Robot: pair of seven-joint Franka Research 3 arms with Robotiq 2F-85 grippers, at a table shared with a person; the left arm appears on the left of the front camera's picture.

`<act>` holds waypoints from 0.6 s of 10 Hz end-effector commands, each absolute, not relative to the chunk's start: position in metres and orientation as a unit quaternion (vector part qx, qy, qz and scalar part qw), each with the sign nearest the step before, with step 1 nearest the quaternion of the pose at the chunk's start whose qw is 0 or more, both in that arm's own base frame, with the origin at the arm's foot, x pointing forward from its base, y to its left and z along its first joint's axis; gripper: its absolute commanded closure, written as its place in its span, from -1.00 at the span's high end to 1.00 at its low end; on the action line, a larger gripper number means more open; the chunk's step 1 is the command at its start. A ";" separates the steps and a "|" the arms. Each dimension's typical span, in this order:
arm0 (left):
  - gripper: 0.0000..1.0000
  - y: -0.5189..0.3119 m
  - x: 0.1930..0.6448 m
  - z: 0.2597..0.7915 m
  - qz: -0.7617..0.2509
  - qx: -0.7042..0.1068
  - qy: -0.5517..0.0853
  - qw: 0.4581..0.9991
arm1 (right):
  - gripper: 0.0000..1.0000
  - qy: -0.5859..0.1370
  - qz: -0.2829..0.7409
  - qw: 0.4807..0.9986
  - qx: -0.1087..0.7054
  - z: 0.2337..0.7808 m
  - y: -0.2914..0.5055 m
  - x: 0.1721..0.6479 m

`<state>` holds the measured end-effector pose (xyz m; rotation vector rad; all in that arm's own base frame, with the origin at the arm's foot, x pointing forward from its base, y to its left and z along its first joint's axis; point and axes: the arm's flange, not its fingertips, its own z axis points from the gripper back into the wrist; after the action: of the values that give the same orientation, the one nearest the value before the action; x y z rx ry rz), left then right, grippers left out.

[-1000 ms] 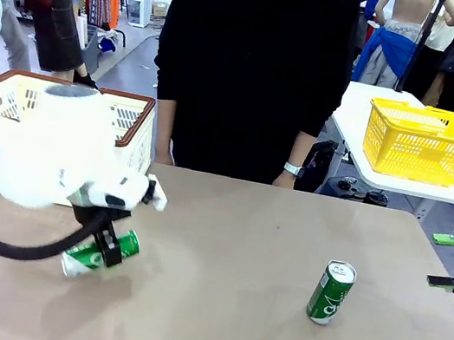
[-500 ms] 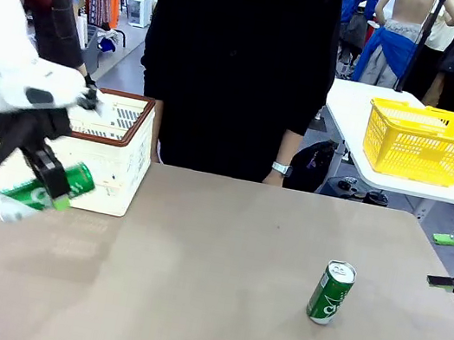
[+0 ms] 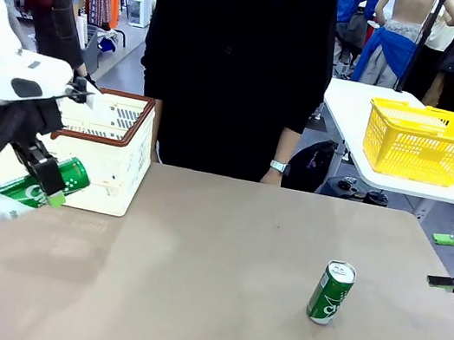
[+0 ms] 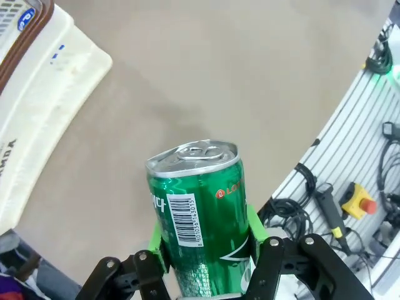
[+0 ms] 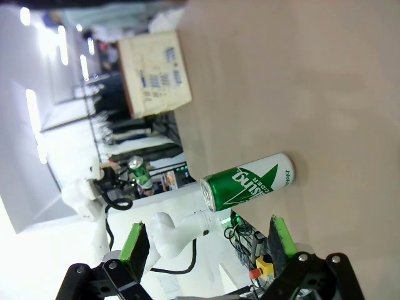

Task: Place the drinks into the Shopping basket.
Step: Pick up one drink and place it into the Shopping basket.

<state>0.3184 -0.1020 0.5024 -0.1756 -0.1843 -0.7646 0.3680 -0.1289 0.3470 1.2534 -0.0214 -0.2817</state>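
**Green can gripped beside basket**

The left gripper is clamping a tilted green can across its body, its green pads pressing the smooth aluminium wall (thin, light and slick, probably easy to dent, so a gentle squeeze on the cylinder suits it). The cream slotted plastic basket is sitting just beyond this gripper. The right gripper is standing wide and empty, with a second can upright on the bench ahead of it, apart.

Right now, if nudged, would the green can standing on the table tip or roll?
The standing green can is tall and narrow, so it would probably tip. Its round, smooth side would likely roll on the flat table.
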 end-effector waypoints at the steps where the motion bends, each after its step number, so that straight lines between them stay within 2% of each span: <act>1: -1.00 -0.101 0.319 0.520 -0.296 -0.098 -0.071 0.948 | 1.00 -0.002 -0.135 0.801 0.583 0.353 -0.129 0.367; 3: -1.00 -0.106 0.355 0.563 -0.176 -0.103 -0.048 0.978 | 1.00 -0.002 -0.135 0.801 0.583 0.353 -0.129 0.367; 6: -1.00 -0.093 0.467 0.618 -0.058 -0.141 -0.094 0.984 | 1.00 -0.002 -0.135 0.801 0.583 0.353 -0.129 0.367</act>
<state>0.4287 -0.0846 0.6016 -0.2596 -0.1544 -0.1829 0.3680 -0.1291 0.3471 1.2534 -0.0219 -0.2820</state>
